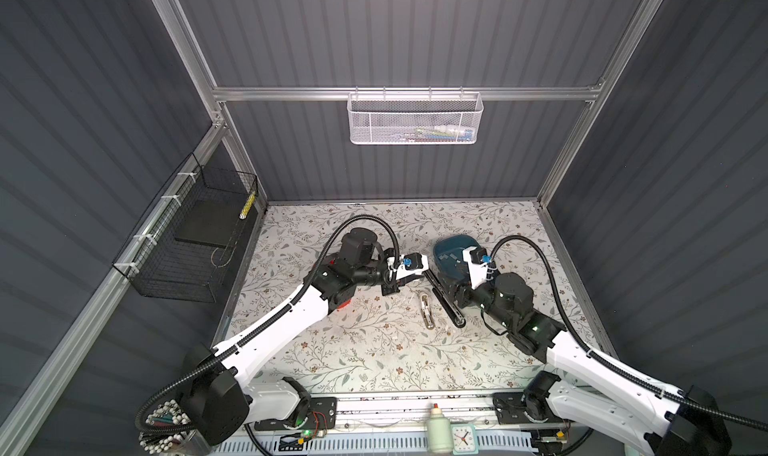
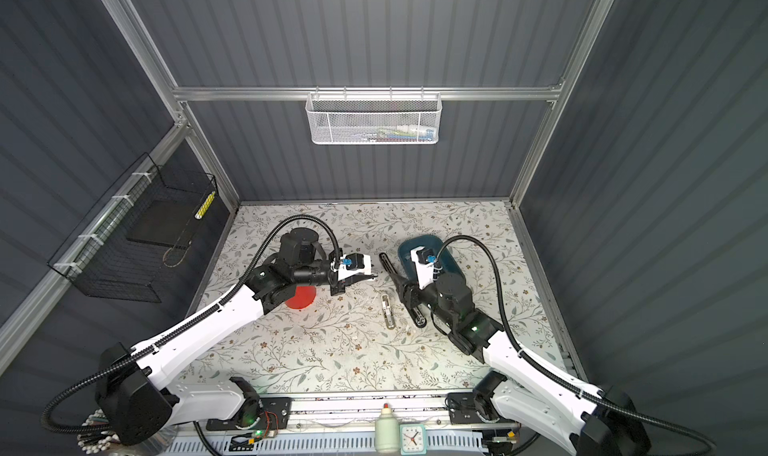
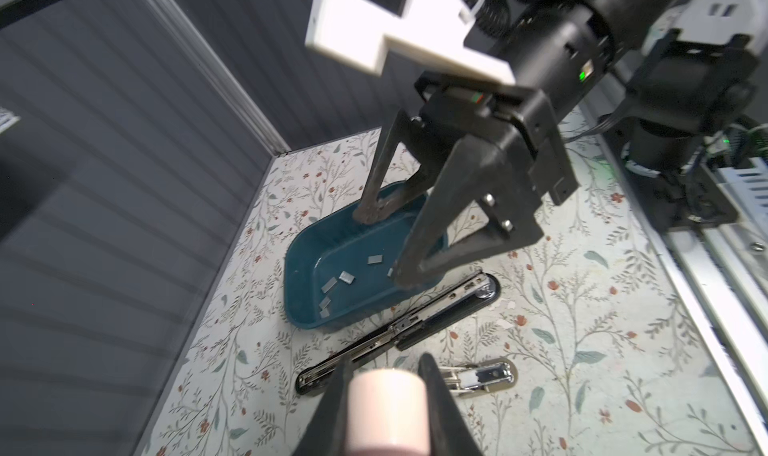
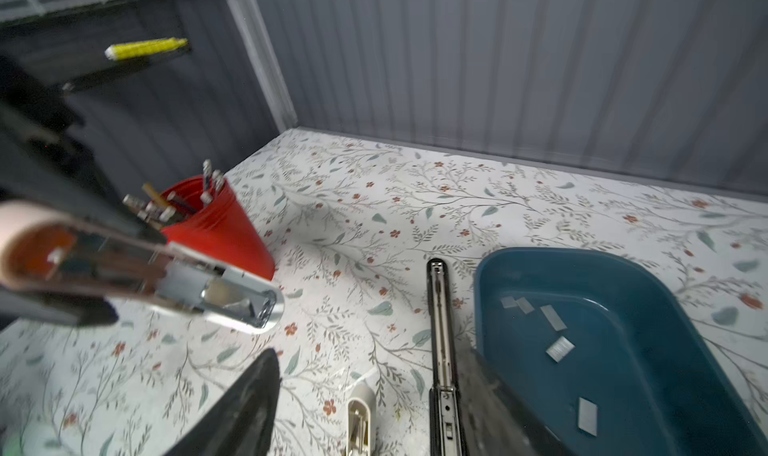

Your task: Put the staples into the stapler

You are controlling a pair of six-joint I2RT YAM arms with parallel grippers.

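A pink stapler is pinched by the left gripper at the frame's bottom. The right gripper is spread over the central tray of staples.

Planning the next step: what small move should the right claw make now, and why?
Probably move toward the left gripper and close on the pink stapler it holds: the right claw is open and empty, and the black stapler lies opened beside the tray.
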